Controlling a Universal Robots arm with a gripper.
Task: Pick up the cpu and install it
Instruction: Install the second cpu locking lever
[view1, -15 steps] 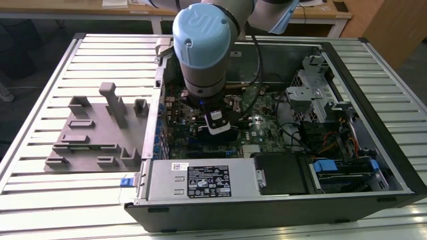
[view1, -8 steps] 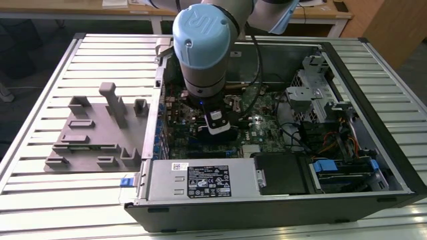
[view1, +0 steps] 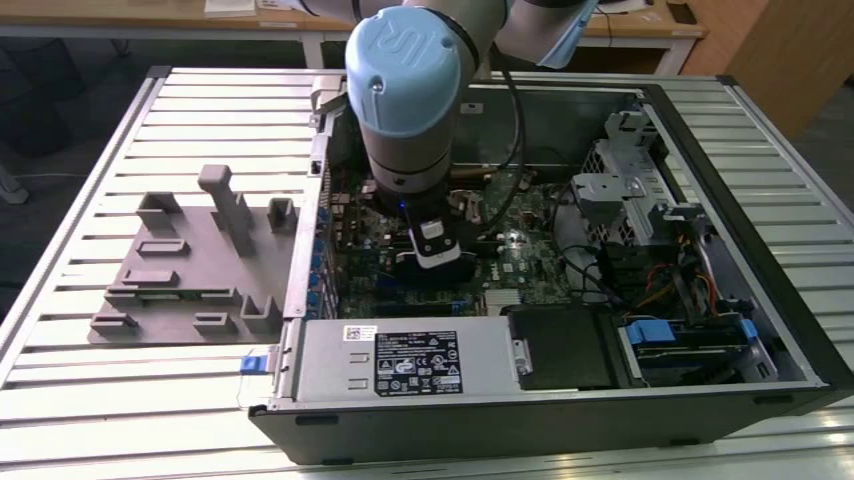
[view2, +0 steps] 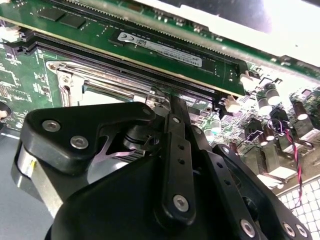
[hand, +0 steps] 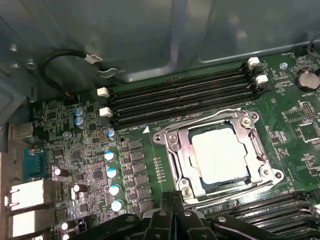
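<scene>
Cpu (hand: 220, 155) seated in metal socket frame (hand: 172, 150), memory slots (hand: 180, 100) beside

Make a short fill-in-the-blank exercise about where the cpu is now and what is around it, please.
1. The cpu lies inside the metal ____ frame on the motherboard.
2. The motherboard is mounted in an open computer ____.
3. In the exterior view, the grey fixture stands on the slatted table, to the ____ of the case.
4. The tool hovers just beside the ____.

Missing words: socket; case; left; cpu
</scene>
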